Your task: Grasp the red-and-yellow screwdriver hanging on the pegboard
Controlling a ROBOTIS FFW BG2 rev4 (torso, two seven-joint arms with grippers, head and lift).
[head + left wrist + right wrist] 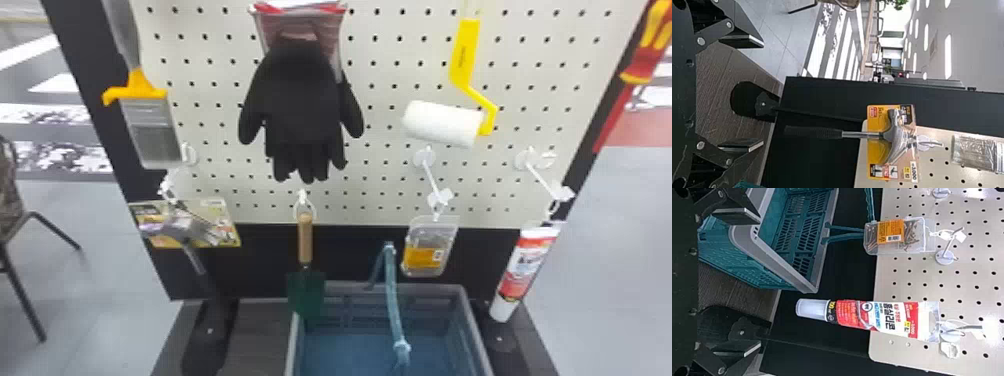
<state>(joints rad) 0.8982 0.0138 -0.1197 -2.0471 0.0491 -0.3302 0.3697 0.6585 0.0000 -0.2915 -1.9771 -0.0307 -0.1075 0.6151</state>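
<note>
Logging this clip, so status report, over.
Left gripper open, empty. Right gripper open, empty. Screwdriver by the pegboard's right edge, ungrasped. Nothing seen in front of it.

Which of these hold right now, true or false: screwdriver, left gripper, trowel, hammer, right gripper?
1. The screwdriver points tip down. True.
2. The left gripper is shut. False: its fingers stand apart.
3. The trowel hangs blade up. False: wooden handle up, green blade down.
4. The claw hammer hangs head up. True.
5. The right gripper holds the sealant tube. False: open, empty; the tube hangs from a hook.
</note>
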